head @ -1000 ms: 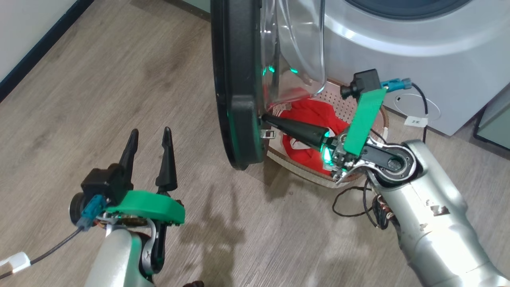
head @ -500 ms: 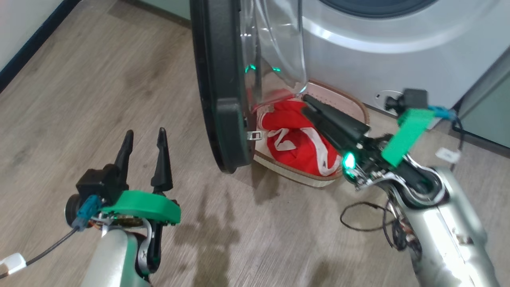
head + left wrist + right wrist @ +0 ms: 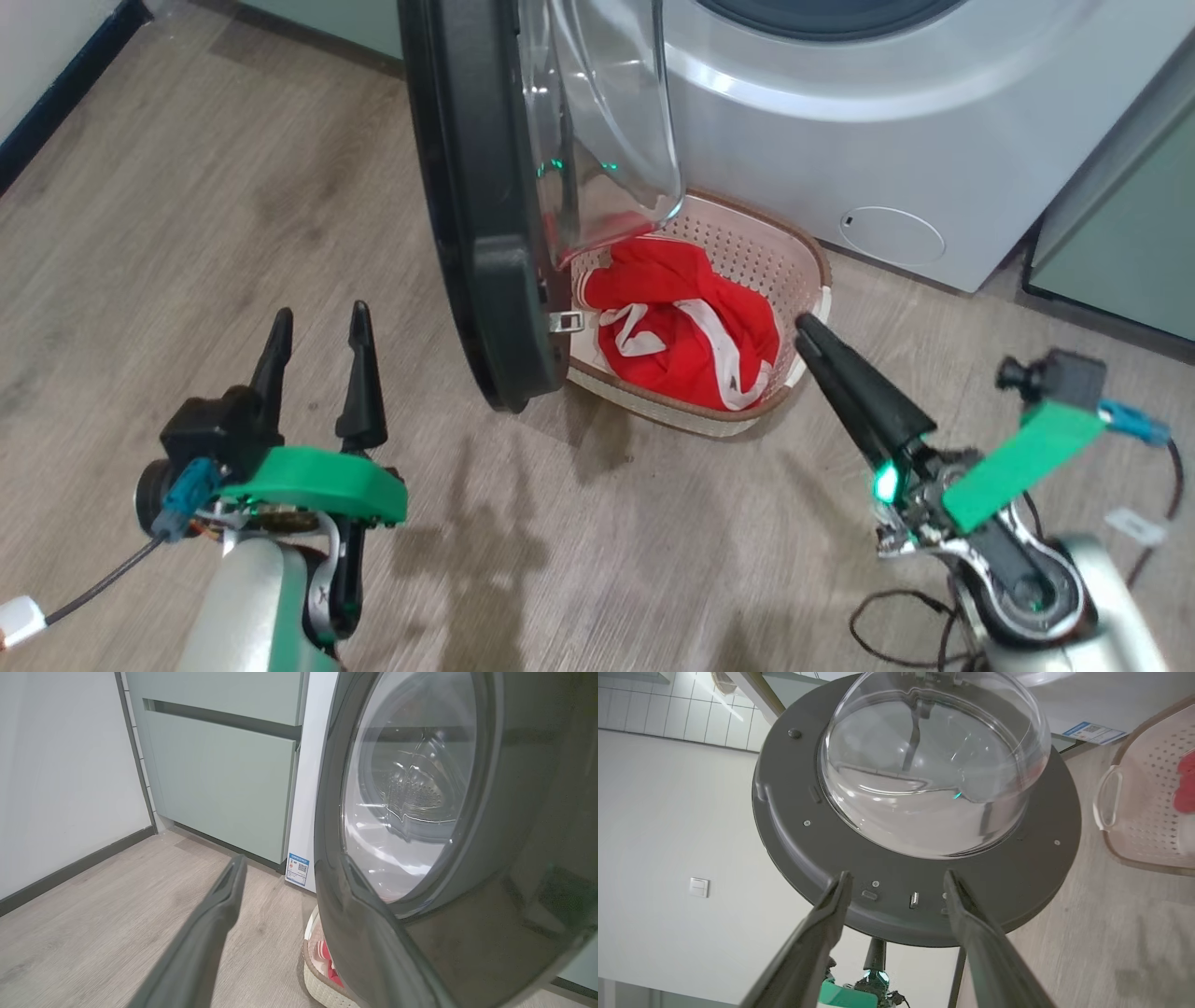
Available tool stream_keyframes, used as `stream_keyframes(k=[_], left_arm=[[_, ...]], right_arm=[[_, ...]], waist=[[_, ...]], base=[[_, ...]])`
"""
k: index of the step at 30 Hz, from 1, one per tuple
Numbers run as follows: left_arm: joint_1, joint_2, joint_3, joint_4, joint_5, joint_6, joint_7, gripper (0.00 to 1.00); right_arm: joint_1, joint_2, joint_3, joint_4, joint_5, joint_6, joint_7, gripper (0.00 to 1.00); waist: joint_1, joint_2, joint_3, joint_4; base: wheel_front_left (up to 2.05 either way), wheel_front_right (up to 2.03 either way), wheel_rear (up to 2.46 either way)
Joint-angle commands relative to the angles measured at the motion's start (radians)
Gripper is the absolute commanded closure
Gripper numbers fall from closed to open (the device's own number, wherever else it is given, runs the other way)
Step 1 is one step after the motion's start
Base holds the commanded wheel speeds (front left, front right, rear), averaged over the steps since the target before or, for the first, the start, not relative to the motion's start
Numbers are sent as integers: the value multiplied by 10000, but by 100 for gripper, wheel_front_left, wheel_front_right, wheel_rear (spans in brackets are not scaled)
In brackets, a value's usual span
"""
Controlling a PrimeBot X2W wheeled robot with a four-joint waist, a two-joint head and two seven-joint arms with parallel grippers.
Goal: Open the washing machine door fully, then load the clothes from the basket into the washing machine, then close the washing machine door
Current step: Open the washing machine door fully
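Observation:
The washing machine door (image 3: 467, 196) stands open edge-on, black rim toward me and glass bowl (image 3: 607, 112) facing the white washing machine (image 3: 840, 131). Beneath the bowl the cream basket (image 3: 803, 257) sits on the floor, holding the red clothes (image 3: 686, 327) with white trim. My right gripper (image 3: 803, 332) hovers just right of the basket, open and empty. In the right wrist view, the right gripper (image 3: 896, 879) points at the door's inner rim (image 3: 784, 812) near the latch. My left gripper (image 3: 317, 327) is open and empty, left of the door.
Pale green cabinets (image 3: 219, 774) stand left of the washer, another cabinet (image 3: 1120, 243) on its right. A blue sticker (image 3: 297, 868) marks the washer's lower corner. A dark skirting board (image 3: 56, 103) lines the left wall. Cables (image 3: 896, 625) trail by my right arm on the wood floor.
My right gripper has drawn back from the door's inner edge, across the basket, to the basket's right side. The head camera has shifted too. The left gripper holds its pose.

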Motion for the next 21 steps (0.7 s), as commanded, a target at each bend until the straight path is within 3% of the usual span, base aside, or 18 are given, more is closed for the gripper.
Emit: stream_keyframes(k=[1, 12, 21], left_arm=[[-197, 150, 363, -277, 80, -42, -97, 0], [-244, 150, 525, -215, 126, -27, -97, 0], [-190, 150, 614, -192, 236, -54, -97, 0]], right_arm=[[-116, -25, 207, -479, -139, 8, -167, 0], [-437, -106, 205, -1279, -2992, 8, -2868, 0], [-1121, -317, -199, -531, -8390, 8, -5535, 0]], waist=[[1, 0, 7, -28], [1, 0, -12, -205], [1, 0, -194, -148]], base=[[0, 0, 0], [0, 0, 0], [0, 0, 0]])
